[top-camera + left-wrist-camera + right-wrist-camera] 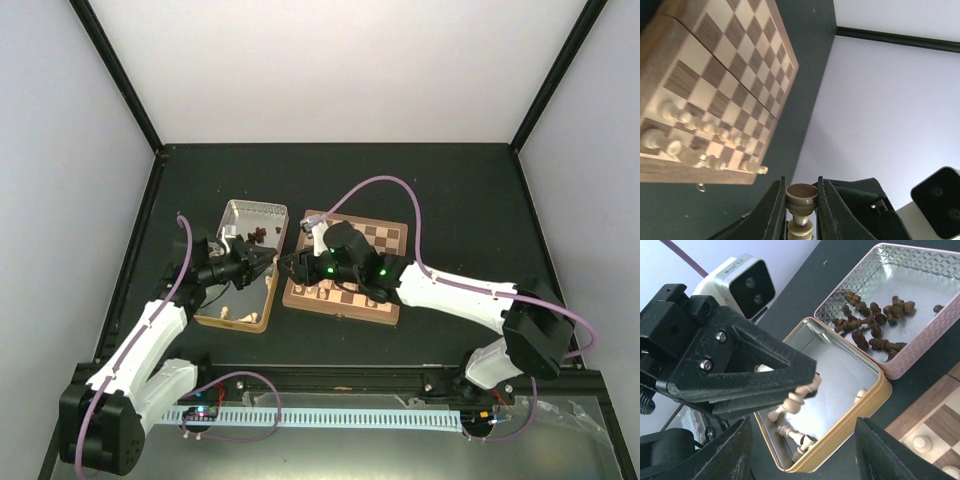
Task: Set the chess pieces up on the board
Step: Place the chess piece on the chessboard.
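Judged well short of halfway. On the board, two rows of cream pieces standing along the six o'clock edge, any gaps too small to count; no dark men seen there. At the board's eight o'clock, the gold tin with a few cream stragglers inside. At ten o'clock, the silver tin with a heap of dark pieces yet to be placed. Clamped tight in the left gripper, one cream chessman, held aloft just off the board's nine o'clock edge. Spread wide with nothing between its fingers, the right gripper, close by. Of the chessman: pale matte turned wood, flared cup-shaped head over a slim waisted neck.
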You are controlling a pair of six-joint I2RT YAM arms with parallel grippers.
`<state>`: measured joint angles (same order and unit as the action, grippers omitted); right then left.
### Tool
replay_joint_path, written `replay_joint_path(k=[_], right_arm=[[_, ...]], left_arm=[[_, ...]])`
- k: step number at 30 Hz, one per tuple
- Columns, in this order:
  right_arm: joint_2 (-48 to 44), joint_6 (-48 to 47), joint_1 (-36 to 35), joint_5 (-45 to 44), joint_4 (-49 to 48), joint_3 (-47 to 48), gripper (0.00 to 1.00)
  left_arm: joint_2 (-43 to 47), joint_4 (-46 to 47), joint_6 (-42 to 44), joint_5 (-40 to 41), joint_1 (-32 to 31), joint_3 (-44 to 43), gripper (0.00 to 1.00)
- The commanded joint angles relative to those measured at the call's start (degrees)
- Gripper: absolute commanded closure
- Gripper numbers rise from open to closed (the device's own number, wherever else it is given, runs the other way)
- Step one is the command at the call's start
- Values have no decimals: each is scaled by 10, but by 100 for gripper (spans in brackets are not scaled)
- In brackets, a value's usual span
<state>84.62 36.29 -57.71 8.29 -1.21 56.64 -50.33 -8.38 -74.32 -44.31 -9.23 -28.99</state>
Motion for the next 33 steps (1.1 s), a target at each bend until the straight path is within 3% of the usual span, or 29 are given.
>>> replay_joint_path(k=[1, 20, 29, 31, 33], right_arm=[[13, -22, -9, -4, -5, 29, 44], [48, -20, -16, -53, 25, 67, 69], [54, -14, -21, -60, 28, 75, 96], [46, -8, -21, -68, 34, 74, 99], [34, -3, -20, -73, 51, 77, 99]], left_arm=[[-8, 73, -87, -44, -12, 3, 90], [11, 74, -131, -17, -37, 10, 91], [18, 75, -136, -12, -39, 12, 91], [24, 62, -126, -5, -40, 9, 88], [36, 8, -84, 26, -41, -10, 78]])
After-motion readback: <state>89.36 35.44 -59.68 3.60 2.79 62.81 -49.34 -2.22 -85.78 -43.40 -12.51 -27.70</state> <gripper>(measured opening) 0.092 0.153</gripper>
